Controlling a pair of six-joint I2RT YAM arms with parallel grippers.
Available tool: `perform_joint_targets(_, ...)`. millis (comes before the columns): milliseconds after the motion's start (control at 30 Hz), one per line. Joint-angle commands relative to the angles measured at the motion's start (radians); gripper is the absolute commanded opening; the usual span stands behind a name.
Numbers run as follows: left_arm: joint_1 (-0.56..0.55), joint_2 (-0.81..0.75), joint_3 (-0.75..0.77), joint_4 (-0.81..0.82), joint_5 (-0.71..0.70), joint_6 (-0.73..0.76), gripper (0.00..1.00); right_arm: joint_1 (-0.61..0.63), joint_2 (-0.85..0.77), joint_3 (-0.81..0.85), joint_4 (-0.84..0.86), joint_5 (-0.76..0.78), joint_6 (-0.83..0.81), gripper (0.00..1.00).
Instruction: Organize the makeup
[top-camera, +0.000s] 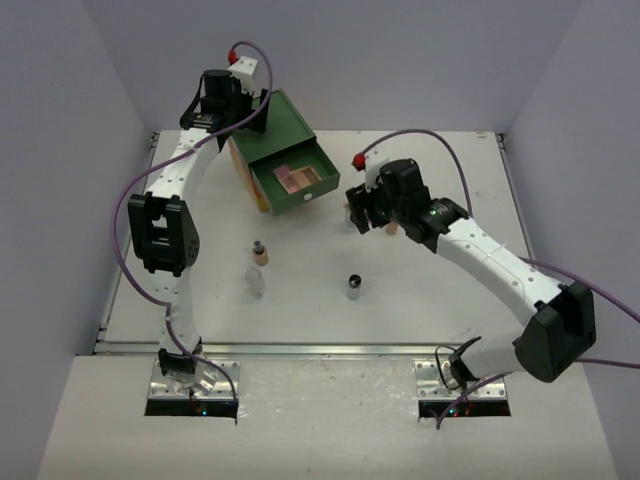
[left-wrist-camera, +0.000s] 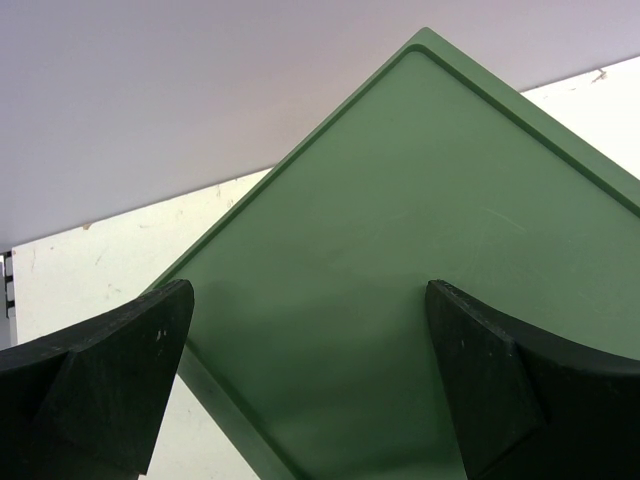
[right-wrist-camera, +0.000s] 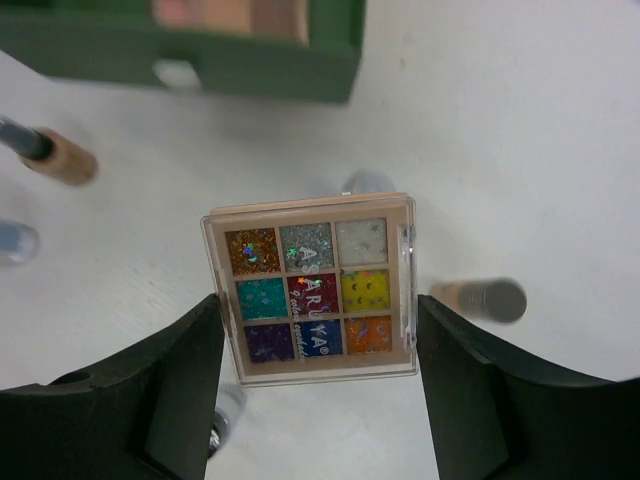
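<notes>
From above: one pink and one tan-brown palette (top-camera: 297, 178) lie in the open green drawer (top-camera: 285, 203); a tan bottle (top-camera: 260, 253), clear jar (top-camera: 256, 282) and black-capped jar (top-camera: 354, 287) wait on the counter (top-camera: 300, 315). Left wrist: the left end effector (left-wrist-camera: 308, 300) gapes empty over the chest top (left-wrist-camera: 420, 250). Right wrist: the right end effector (right-wrist-camera: 318, 320) pinches the multicolour palette (right-wrist-camera: 310, 285), near the drawer.

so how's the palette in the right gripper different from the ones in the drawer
The multicolour palette shows nine glittery pans in mixed colours; the pink and tan-brown palettes show only pink-brown shades. The multicolour palette is held by the right gripper; the pink and tan-brown palettes lie in the open green drawer. All are flat and square.
</notes>
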Motion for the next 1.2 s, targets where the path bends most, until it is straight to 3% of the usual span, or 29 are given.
perform_joint_targets(0, 0.003, 0.009, 0.012, -0.029, -0.023, 0.012, 1.0, 0.033, 0.024, 0.224, 0.091, -0.136, -0.06, 0.31)
perform_joint_targets(67, 0.003, 0.012, 0.014, -0.03, -0.023, 0.007, 1.0, 0.049, 0.153, 0.347, 0.092, -0.133, -0.026, 0.31)
perform_joint_targets(200, 0.002, 0.004, 0.008, -0.035, -0.025, 0.007, 1.0, 0.102, 0.479, 0.788, 0.002, -0.028, 0.015, 0.32)
perform_joint_targets(367, 0.003, -0.002, -0.001, -0.035, -0.025, 0.011, 1.0, 0.103, 0.664, 0.977, -0.026, -0.007, 0.047, 0.34)
perform_joint_targets(600, 0.002, 0.006, 0.004, -0.035, -0.025, 0.011, 1.0, 0.104, 0.687, 0.91, 0.028, -0.04, 0.062, 0.42)
perform_joint_targets(667, 0.002, 0.01, 0.006, -0.034, -0.025, 0.013, 1.0, 0.104, 0.691, 0.896, 0.021, -0.065, 0.066, 0.61)
perform_joint_targets(733, 0.002, 0.012, 0.006, -0.033, -0.025, 0.014, 1.0, 0.104, 0.695, 0.912, -0.002, -0.077, 0.068, 0.88)
perform_joint_targets(800, 0.002, 0.012, 0.006, -0.033, -0.025, 0.015, 1.0, 0.104, 0.691, 0.931, -0.019, -0.087, 0.069, 0.99)
perform_joint_targets(900, 0.003, 0.017, 0.005, -0.035, -0.025, 0.015, 1.0, 0.104, 0.641, 0.977, -0.063, -0.087, 0.078, 0.99)
perform_joint_targets(1000, 0.003, 0.018, 0.006, -0.035, -0.025, 0.017, 1.0, 0.104, 0.537, 0.892, -0.058, -0.111, 0.11, 0.99)
perform_joint_targets(1100, 0.002, 0.02, 0.008, -0.035, -0.025, 0.018, 1.0, 0.104, 0.398, 0.689, -0.012, -0.116, 0.169, 0.99)
perform_joint_targets(1167, 0.002, 0.023, 0.012, -0.03, -0.052, 0.018, 1.0, 0.104, 0.303, 0.447, 0.07, -0.109, 0.295, 0.83)
